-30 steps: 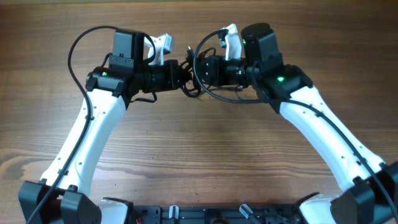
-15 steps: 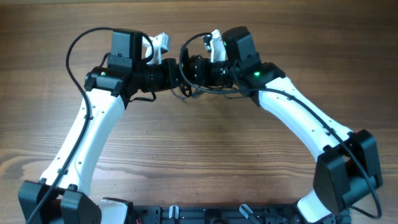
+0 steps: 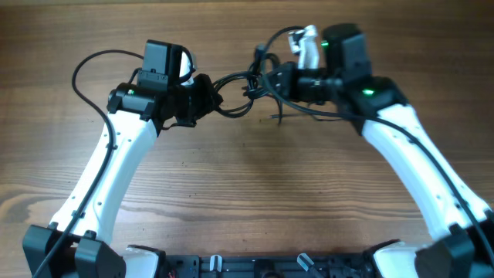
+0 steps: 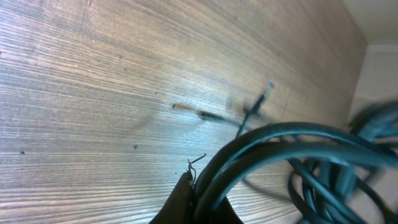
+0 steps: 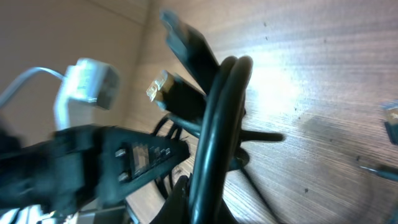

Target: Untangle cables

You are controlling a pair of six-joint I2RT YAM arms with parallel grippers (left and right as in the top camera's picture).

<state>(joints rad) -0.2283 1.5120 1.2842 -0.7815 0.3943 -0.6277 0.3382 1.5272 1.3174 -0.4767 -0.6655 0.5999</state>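
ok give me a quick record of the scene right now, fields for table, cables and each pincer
surface: wooden table
cables: dark looped bundle, not yet untangled, strung between the two arms
cable height: appears lifted off the table
left pincer: shut on the cables
right pincer: shut on the cables
plug end: pale-tipped connector showing beside the strands in the right wrist view

Left claw and right claw fingertips — probably buried under blurred, edge-cropped cables
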